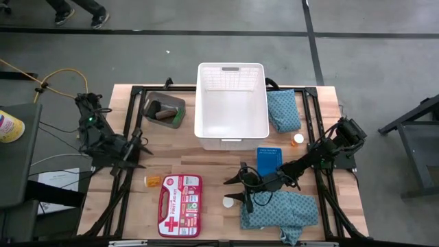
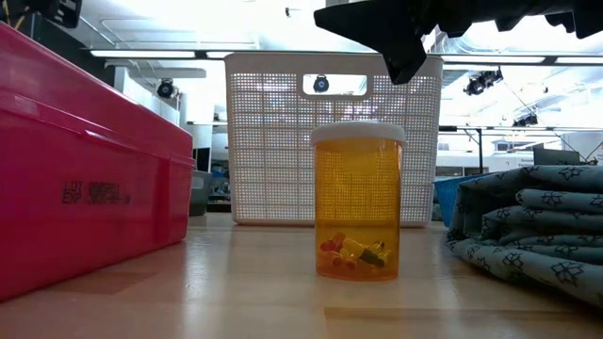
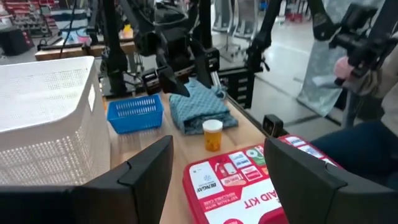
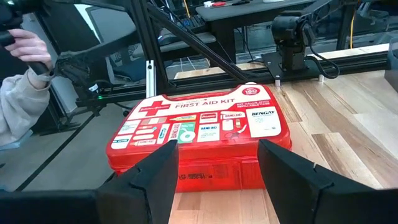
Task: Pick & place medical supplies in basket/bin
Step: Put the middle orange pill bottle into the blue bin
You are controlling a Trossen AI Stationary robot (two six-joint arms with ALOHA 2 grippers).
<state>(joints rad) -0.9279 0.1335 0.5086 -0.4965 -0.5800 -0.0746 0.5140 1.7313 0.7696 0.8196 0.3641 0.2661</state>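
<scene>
The white latticed basket stands at the far middle of the table. The small grey bin to its left holds dark rolls. One teal folded cloth lies right of the basket, another at the near right. An orange bottle with a white cap stands upright on its base near the front, and two more orange bottles are on the wood. My right gripper hangs open just above the capped bottle, pointing at the red kit. My left gripper is open over the table's left edge.
A red first aid kit lies at the near middle, left of the capped bottle. A flat blue tray sits between the basket and the near cloth. Black frame rails run along the table's sides. A person's sleeve shows beyond the table.
</scene>
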